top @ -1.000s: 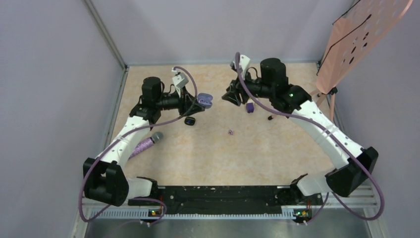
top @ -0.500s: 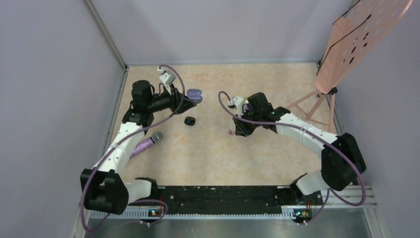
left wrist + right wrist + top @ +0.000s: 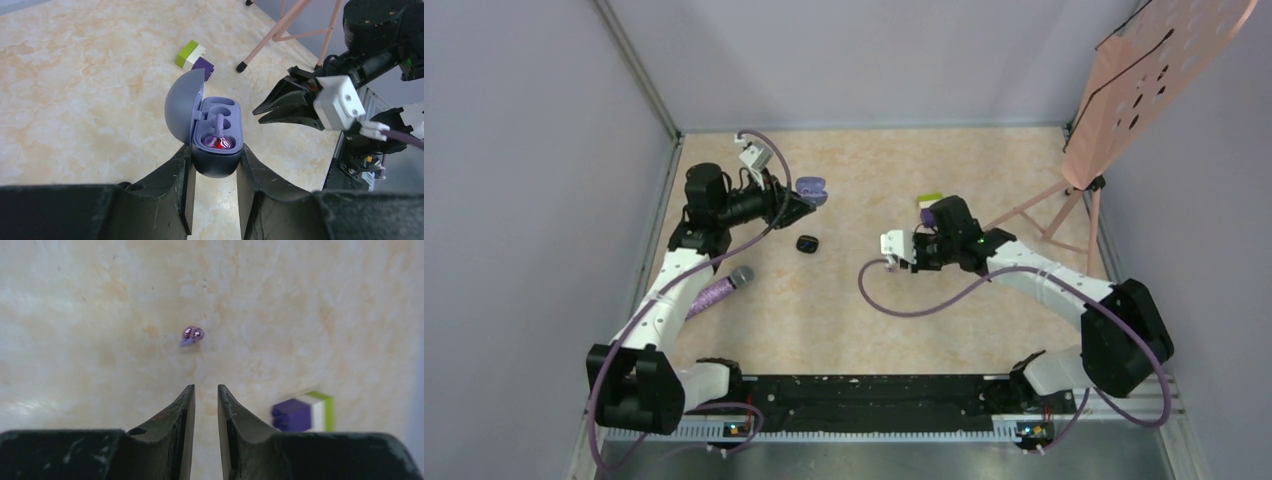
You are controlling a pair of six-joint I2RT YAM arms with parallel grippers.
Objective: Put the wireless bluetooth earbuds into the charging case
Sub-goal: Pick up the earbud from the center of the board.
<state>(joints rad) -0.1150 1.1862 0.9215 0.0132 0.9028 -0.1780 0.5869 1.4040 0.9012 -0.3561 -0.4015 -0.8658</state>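
Observation:
My left gripper is shut on the open purple charging case, held above the table at the back left. In the left wrist view the case sits between my fingers, lid swung left. One purple earbud with a red glow lies in the near slot; the far slot is empty. My right gripper points down at mid-table, jaws a narrow gap apart and empty. A purple earbud lies on the table just ahead of its tips. I cannot make it out in the top view.
A green-and-purple block lies just beyond the right gripper and shows in its wrist view. A small black rounded object and a purple microphone lie on the left. A pink stand rises at the back right.
My right arm swung from the far middle toward the near and turned down over the loose purple earbud. My left arm drew the open case slightly back and to the left.

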